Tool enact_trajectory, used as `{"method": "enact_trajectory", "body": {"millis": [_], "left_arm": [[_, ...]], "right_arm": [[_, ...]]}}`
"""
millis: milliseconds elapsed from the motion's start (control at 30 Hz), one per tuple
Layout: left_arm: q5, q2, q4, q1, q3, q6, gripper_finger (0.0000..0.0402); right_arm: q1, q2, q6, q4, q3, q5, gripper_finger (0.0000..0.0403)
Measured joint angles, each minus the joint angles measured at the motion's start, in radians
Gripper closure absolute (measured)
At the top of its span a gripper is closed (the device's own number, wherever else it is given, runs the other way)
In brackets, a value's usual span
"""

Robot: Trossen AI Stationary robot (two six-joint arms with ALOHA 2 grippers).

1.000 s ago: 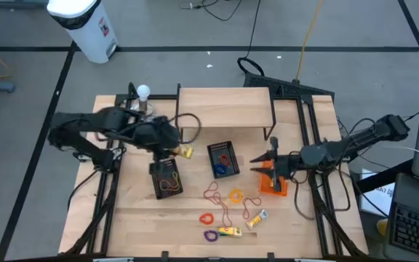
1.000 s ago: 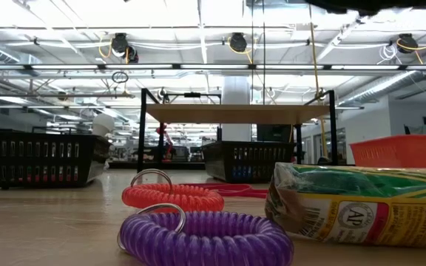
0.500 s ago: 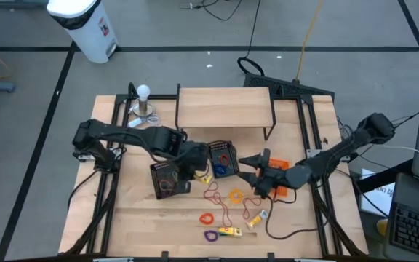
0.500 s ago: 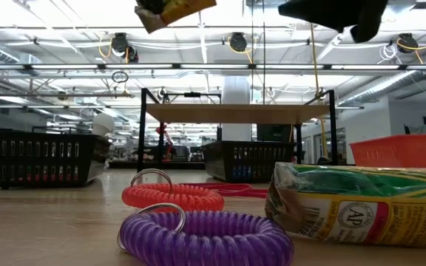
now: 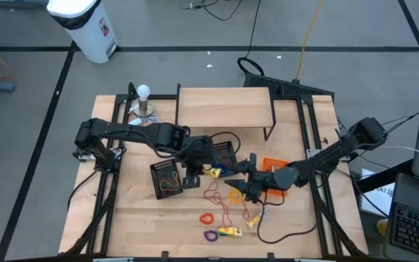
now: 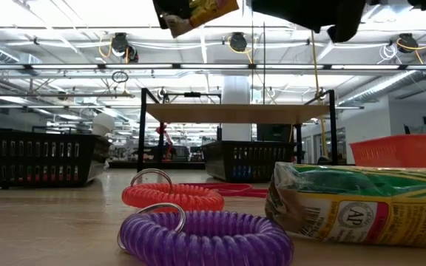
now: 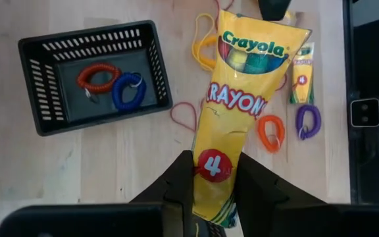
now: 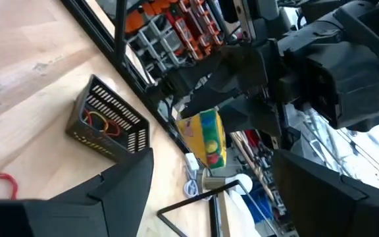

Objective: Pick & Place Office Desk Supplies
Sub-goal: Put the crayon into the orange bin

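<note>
My left tool (image 7: 212,197) now carries the crayon packet (image 7: 239,112) toward frame centre (gripped tight); my right tool (image 5: 247,188), open, approaches too.

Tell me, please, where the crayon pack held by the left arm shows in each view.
High view: crayon pack mid-table, beside the black basket.
Low view: top edge, left of centre.
Left wrist view: centre, between the jaws.
Right wrist view: centre.
Shared landmark: the black basket.

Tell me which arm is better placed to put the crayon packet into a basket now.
Left, probably. The left gripper already holds the crayon packet above the table beside the black basket, while the right gripper is open and carries nothing.
</note>
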Motion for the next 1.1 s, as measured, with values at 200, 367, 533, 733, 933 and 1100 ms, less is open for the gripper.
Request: {"method": "enact_trajectory", "body": {"millis": [200, 367, 533, 733, 933, 1100], "left_arm": [[0.000, 0.000, 0.008, -0.001, 0.000, 0.010, 0.0325], [-0.001, 0.000, 0.031, 0.002, 0.000, 0.011, 0.0320], [-0.001, 0.000, 0.034, 0.002, 0.000, 0.025, 0.0323], [-0.001, 0.000, 0.054, 0.007, 0.000, 0.044, 0.0318], [-0.003, 0.000, 0.053, 0.009, 0.000, 0.045, 0.0316], [-0.002, 0.000, 0.057, 0.010, 0.000, 0.047, 0.0315]], "right_arm": [[-0.029, 0.052, 0.011, 0.001, 0.061, -0.057, 0.0105], [-0.075, 0.085, 0.038, -0.035, 0.099, -0.158, 0.0105], [-0.105, 0.089, 0.042, -0.026, 0.104, -0.188, 0.0106], [-0.130, 0.089, 0.034, -0.028, 0.105, -0.231, 0.0120], [-0.140, 0.089, 0.079, -0.034, 0.105, -0.238, 0.0160], [-0.139, 0.089, 0.084, -0.038, 0.105, -0.258, 0.0206]]}}
